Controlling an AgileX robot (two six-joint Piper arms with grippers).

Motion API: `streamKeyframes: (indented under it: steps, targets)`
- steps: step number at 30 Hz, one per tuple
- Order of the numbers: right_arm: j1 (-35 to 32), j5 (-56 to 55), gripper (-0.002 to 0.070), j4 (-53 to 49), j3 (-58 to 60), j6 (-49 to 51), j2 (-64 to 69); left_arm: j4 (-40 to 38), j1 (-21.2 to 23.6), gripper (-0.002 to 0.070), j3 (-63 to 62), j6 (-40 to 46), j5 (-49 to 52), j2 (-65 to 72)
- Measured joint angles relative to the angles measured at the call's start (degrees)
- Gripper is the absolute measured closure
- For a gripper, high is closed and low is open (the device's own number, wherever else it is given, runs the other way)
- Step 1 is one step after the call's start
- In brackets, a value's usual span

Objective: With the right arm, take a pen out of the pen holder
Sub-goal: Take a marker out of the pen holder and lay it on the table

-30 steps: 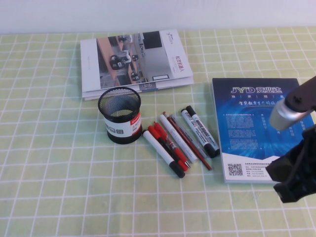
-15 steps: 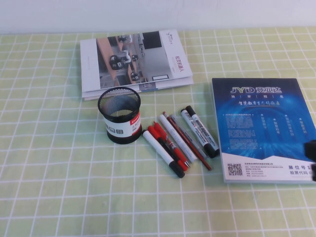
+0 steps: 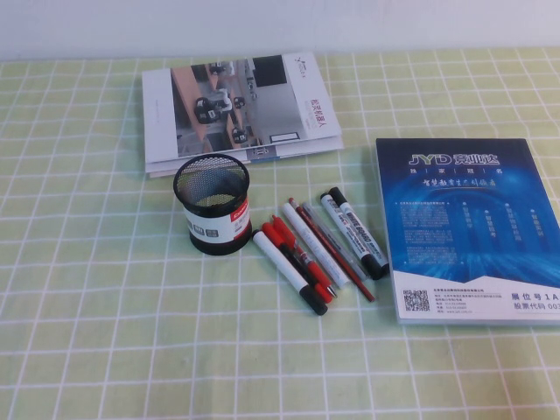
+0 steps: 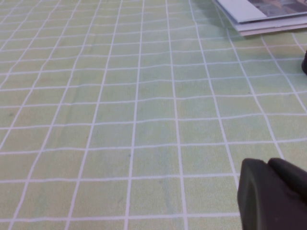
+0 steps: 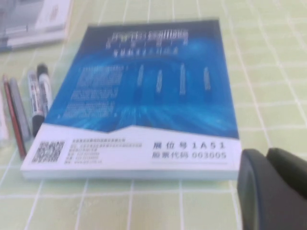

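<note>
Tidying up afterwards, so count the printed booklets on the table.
2. A blue booklet lies right of the loose pens; a grey-and-white brochure lies behind the mesh pen holder. Its layered edge suggests more sheets may be stacked underneath.

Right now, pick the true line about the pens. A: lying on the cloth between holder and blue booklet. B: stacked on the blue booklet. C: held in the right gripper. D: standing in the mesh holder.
A: the pens lie flat on the cloth between the pen holder and the blue booklet. The right gripper, shut, hangs by the booklet's near corner; the left gripper hangs over the cloth.
</note>
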Motion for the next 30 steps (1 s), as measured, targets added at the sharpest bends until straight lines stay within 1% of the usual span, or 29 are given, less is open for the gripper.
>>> streamKeyframes:
  steps: [4,9,16,23,25,28,30]
  targets:
    - [-0.29,-0.49,0.0688,0.09,2.97,-0.13,-7.2,0.0,0.0,0.068,0.0,0.0,0.0,0.0]
    - [-0.29,-0.24,0.0689,-0.16,3.74,-0.19,-14.19,0.0,0.0,0.068,0.0,0.0,0.0,0.0]
    - [-0.38,0.45,0.0689,-0.57,3.86,-1.44,-14.72,0.0,0.0,0.068,0.0,0.0,0.0,0.0]
    - [-0.38,4.89,0.0689,-0.76,3.86,-1.67,-14.72,0.0,0.0,0.068,0.0,0.0,0.0,0.0]
    - [-0.38,5.88,0.0689,-3.18,3.86,-0.18,-14.72,0.0,0.0,0.068,0.0,0.0,0.0,0.0]
    - [-0.38,7.78,0.0688,-8.74,3.86,6.23,-14.72,0.0,0.0,0.068,0.0,0.0,0.0,0.0]
    - [-0.38,8.96,0.0688,-10.35,3.86,8.11,-14.72,0.0,0.0,0.068,0.0,0.0,0.0,0.0]
